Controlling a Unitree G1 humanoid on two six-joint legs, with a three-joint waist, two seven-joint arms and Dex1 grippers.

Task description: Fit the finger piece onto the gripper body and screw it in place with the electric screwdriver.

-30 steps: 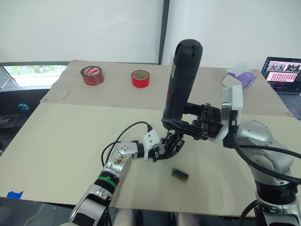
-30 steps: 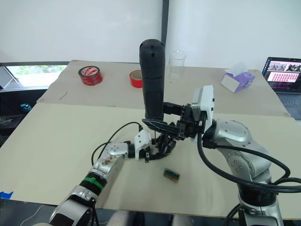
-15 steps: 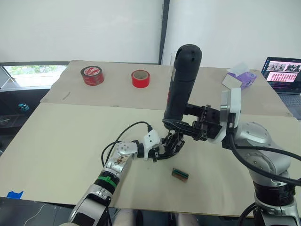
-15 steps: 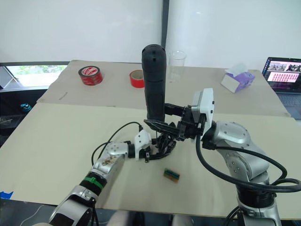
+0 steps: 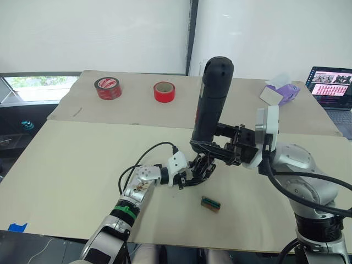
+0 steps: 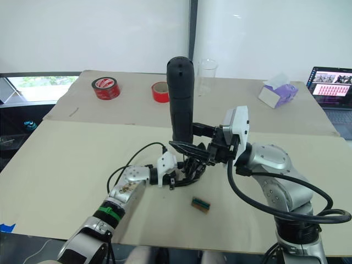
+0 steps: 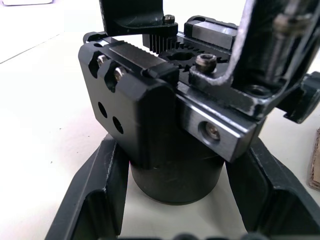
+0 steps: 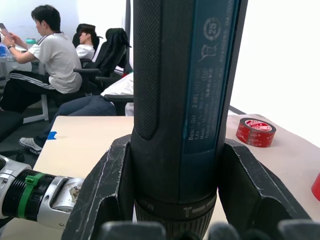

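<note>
Gripping the electric screwdriver [image 5: 212,99] in my right gripper [image 5: 215,148], I am clamping both fingers on the lower part of its barrel, and the right wrist view is showing a black finger [image 8: 107,192] pressing on each side of the dark blue body. Its long axis is standing nearly upright, the rounded end high above and the bit end pointing down. Directly under that lower end, the gripper body [image 5: 202,168] is sitting on the bench, near the middle and toward the near edge. My left gripper [image 5: 192,175] is reaching in from my left and closing around its base; in the left wrist view my two fingers [image 7: 97,192] are bracketing the round bottom of the black block, touching or almost touching it. I am judging that the driving step is underway or about to begin, since the tool is hanging just over the assembly, and what matters next is keeping the bit straight above a screw head. Whether the finger piece is already seated I cannot tell. A small green-brown block [image 5: 210,203] is lying near the assembly, toward the near edge. Two rolls of red tape [image 5: 108,88] are resting by the far edge.
</note>
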